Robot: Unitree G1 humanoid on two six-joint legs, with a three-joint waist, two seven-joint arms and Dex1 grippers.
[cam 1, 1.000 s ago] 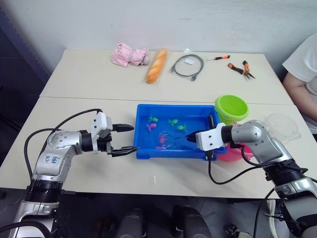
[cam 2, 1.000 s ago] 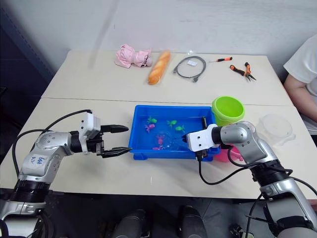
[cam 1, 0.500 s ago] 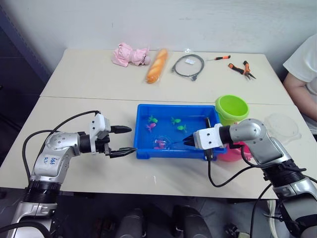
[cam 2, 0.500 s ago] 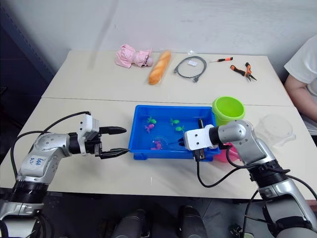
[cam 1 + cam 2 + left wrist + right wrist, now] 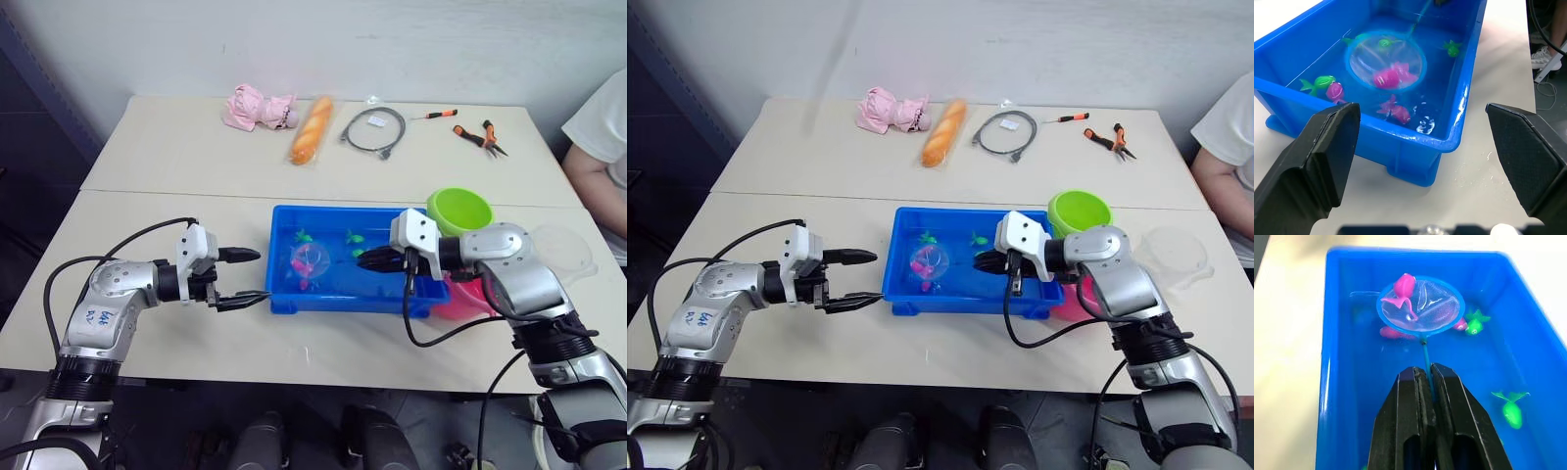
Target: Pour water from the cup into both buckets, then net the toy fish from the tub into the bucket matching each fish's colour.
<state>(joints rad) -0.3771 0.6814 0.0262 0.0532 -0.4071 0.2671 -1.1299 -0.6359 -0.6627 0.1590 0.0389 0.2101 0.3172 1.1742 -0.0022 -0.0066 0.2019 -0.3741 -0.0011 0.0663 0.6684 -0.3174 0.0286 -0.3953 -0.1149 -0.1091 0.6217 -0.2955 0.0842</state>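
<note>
The right gripper (image 5: 1426,377), fingers pinched on the thin blue handle, holds the small blue-rimmed hoop net (image 5: 1421,306) over the shallow blue plastic tub (image 5: 284,299), a pink toy fish (image 5: 1400,288) caught at its rim. The handle runs back from hoop to gripper; the pink plastic bucket (image 5: 468,298) sits just behind that arm, so the carry likely goes rightward. The left gripper (image 5: 240,278) waits spread and empty beside the tub.
</note>
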